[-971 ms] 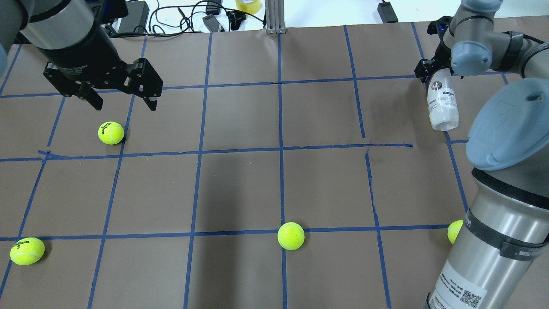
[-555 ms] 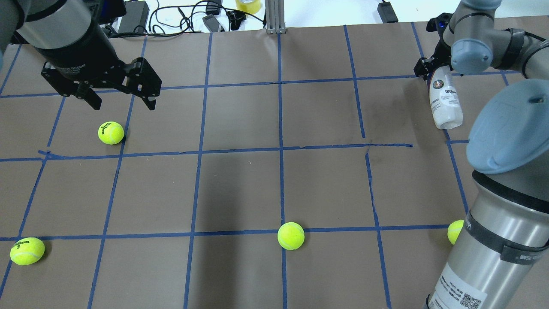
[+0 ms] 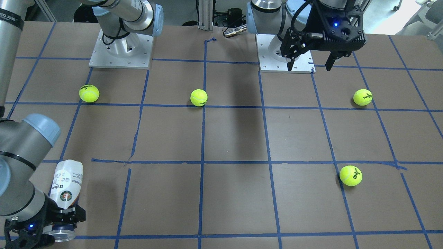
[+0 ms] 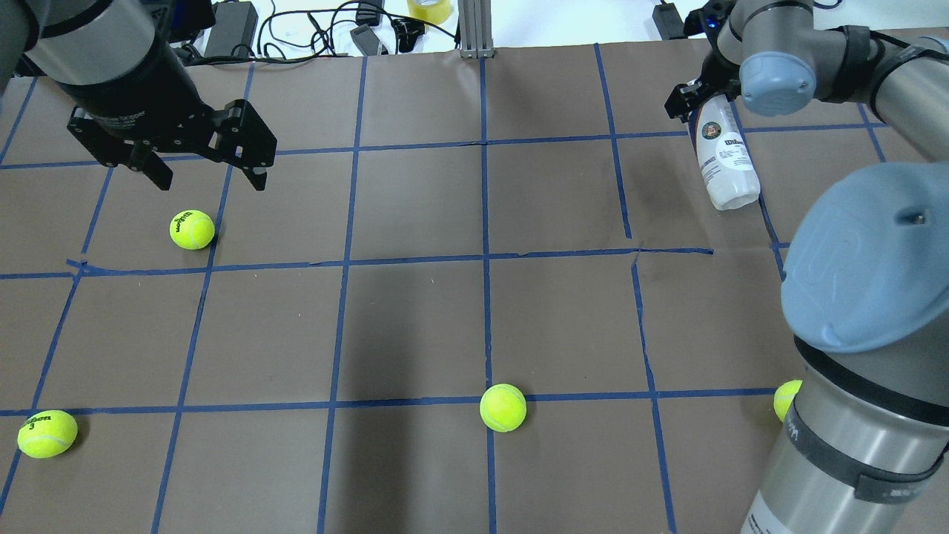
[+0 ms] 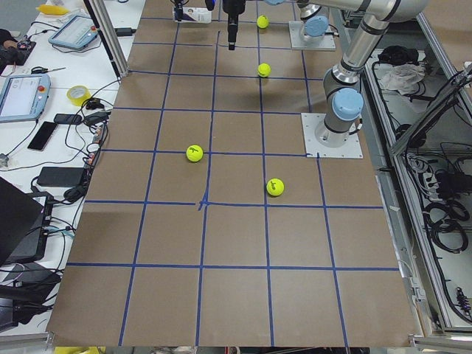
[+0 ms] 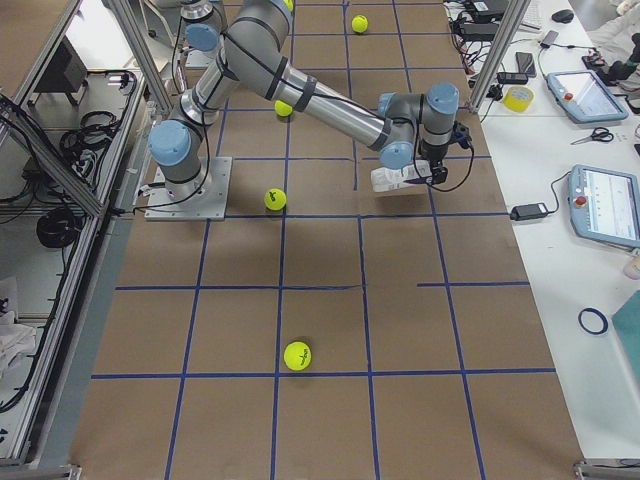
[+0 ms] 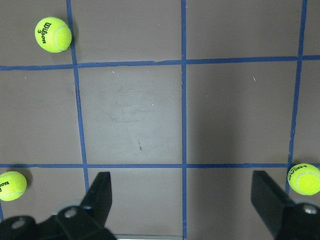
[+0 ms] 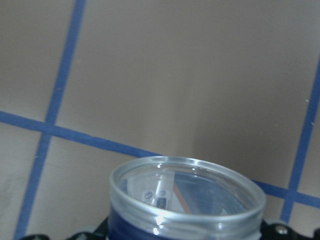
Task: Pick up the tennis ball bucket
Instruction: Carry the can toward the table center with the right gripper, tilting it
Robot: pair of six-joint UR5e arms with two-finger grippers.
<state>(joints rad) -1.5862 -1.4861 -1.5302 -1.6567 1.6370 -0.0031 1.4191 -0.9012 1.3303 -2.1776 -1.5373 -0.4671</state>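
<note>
Clear plastic is pinched between the jaws of the right gripper [image 4: 699, 106], which clamp the tennis ball bucket [image 4: 727, 165] near its open rim. The can slants out over the far right part of the tabletop [image 4: 415, 319]. The left gripper [image 4: 213, 182] hangs with jaws spread wide, near a tennis ball [image 4: 192, 229].

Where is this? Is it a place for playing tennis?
Probably a robot lab, not a court: two robot arms bolted to a table with a blue tape grid, control tablets and cables beside it. The right gripper holds a ball can.
</note>
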